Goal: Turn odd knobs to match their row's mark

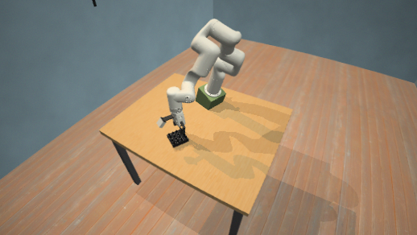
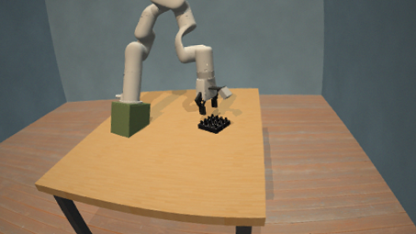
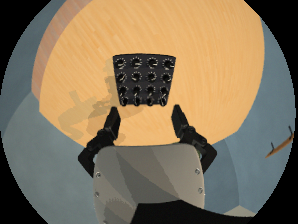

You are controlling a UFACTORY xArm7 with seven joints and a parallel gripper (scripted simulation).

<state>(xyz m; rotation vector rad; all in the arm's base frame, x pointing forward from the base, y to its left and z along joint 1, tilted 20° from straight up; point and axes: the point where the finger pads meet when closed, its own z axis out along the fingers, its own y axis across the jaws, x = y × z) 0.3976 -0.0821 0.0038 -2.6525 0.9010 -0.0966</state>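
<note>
The knob box (image 1: 177,138) (image 2: 213,124) (image 3: 143,80) is a small black square with several black knobs, standing flat on the wooden table (image 1: 225,161) (image 2: 158,171) (image 3: 200,36). The knobs' white lines and the printed names are too small to read in any view. My gripper (image 1: 181,125) (image 2: 207,106) (image 3: 145,111) is open and empty. It hangs a short way above the box, over its edge nearest the arm. In the wrist view both dark fingers frame the near edge of the box without touching it.
The arm's green base block (image 1: 210,97) (image 2: 129,118) stands on the table behind the box. The table's edges lie close to the box on one side (image 1: 133,146) (image 2: 260,116). A wooden floor surrounds the table.
</note>
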